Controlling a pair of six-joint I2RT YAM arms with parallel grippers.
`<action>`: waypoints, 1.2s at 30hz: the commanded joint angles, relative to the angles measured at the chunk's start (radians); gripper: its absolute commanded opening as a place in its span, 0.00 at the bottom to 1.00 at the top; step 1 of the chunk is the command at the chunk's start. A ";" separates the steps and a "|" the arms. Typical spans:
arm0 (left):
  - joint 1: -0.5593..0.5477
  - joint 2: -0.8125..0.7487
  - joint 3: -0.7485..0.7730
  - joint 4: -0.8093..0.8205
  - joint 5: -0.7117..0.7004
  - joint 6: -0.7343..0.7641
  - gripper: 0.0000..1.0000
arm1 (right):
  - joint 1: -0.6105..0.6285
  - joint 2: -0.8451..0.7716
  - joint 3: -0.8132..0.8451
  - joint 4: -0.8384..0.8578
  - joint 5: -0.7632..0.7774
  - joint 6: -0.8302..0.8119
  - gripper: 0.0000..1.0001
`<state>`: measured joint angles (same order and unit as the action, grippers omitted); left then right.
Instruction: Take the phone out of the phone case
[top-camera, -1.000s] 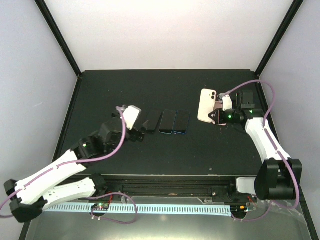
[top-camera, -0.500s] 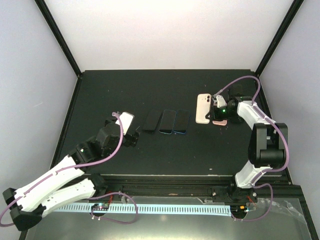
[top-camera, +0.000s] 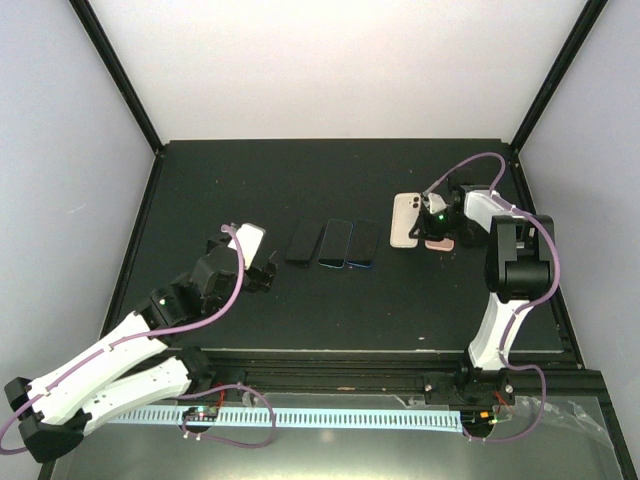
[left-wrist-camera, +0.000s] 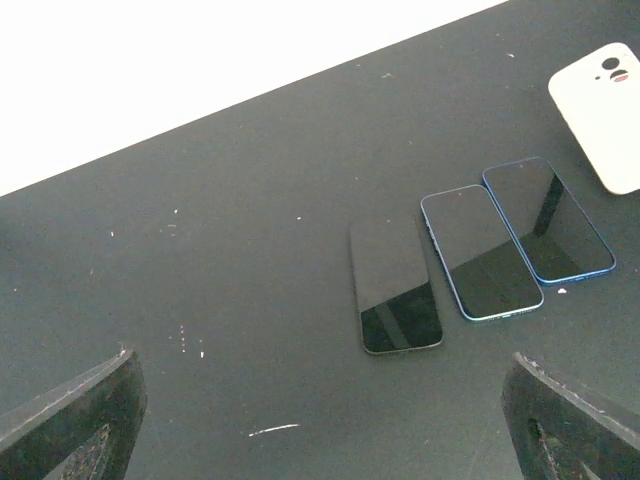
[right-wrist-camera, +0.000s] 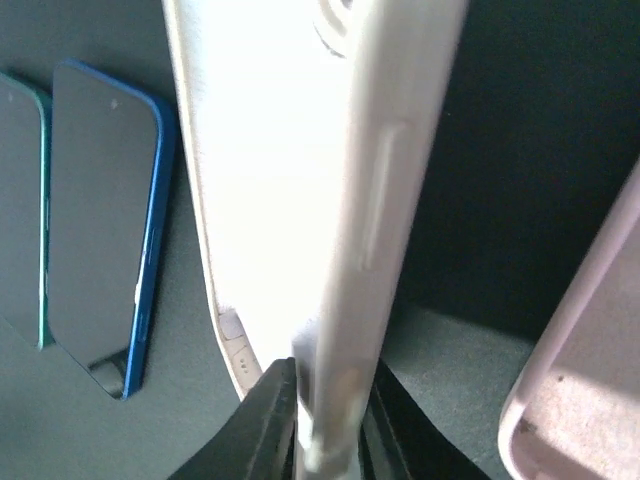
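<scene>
Three bare phones (top-camera: 334, 243) lie side by side in a row on the dark surface (top-camera: 330, 180). Just right of them, the white phone case (top-camera: 404, 220) is pinched at its edge by the right gripper (right-wrist-camera: 325, 410), with a pink case (top-camera: 438, 243) beside it. The left gripper (top-camera: 262, 272) hovers left of the row, fingers spread wide and holding nothing.

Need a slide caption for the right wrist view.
Right end effector pinches the white phone case by its edge; blue phone at left, pink case lower right.
</scene>
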<state>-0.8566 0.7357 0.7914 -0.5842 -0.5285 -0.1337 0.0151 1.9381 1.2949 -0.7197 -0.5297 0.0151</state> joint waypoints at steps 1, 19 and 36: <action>0.010 0.005 0.001 -0.011 -0.017 -0.007 0.99 | -0.003 -0.045 -0.020 -0.006 0.055 0.008 0.26; 0.009 0.004 0.002 -0.014 -0.018 -0.015 0.99 | -0.006 -0.579 -0.188 -0.018 0.098 -0.120 0.58; 0.022 0.013 0.001 0.002 -0.053 -0.053 0.99 | -0.007 -1.317 -0.593 0.471 0.282 0.187 1.00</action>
<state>-0.8433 0.7456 0.7849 -0.5831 -0.5457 -0.1612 0.0143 0.6735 0.8139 -0.4091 -0.4114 0.0513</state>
